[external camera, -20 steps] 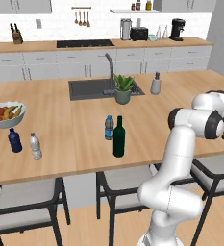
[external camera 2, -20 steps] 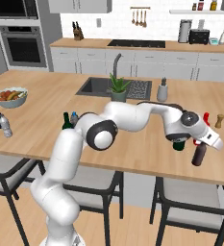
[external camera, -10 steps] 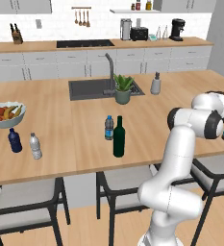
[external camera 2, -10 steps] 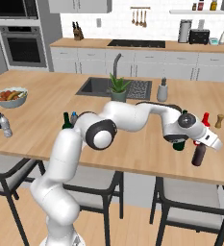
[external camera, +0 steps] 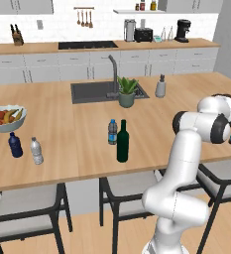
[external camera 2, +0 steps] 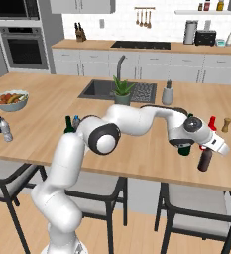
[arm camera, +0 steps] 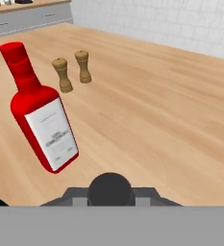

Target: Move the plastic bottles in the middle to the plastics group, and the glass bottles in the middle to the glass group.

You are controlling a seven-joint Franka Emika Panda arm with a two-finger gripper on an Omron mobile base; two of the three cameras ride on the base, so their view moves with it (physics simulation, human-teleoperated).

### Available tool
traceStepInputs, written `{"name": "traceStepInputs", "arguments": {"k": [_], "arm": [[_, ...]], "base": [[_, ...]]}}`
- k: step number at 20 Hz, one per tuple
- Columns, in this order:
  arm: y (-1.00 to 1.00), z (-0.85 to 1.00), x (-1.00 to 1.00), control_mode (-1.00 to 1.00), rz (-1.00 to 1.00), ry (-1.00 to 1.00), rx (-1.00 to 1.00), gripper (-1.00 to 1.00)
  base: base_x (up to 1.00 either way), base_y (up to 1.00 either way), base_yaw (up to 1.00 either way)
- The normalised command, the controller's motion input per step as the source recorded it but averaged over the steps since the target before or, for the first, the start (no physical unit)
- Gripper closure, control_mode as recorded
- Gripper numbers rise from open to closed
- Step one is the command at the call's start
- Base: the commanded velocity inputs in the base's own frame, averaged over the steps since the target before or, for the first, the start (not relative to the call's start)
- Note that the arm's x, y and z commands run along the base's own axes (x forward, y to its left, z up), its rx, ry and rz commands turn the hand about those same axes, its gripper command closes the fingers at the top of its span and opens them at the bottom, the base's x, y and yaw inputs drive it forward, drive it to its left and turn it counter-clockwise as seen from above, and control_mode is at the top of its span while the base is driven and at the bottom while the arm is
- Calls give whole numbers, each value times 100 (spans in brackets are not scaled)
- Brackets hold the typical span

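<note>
From my seat, the wooden counter (arm camera: 171,120) lies bare ahead and to the right of the hand in the hand view. The red glass bottle with a white label (arm camera: 39,115) stands close on the left there, with two small wooden grinders (arm camera: 72,69) beyond it. In the right base view a dark green wine bottle (external camera 2: 185,147) crowds just behind the arm's wrist. Mid-counter, another dark green wine bottle (external camera: 122,141) and a blue-capped water bottle (external camera: 112,132) stand together, well apart from me.
</note>
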Motion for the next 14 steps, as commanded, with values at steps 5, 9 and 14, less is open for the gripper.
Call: {"name": "traceStepInputs", "arguments": {"k": [5, 9, 14], "arm": [[7, -25, -4, -100, 0, -7, -1, 100], [14, -22, -15, -100, 0, -2, 0, 100], [12, -2, -2, -100, 0, -3, -1, 100]], "base": [[0, 0, 0], [0, 0, 0], [0, 0, 0]]}}
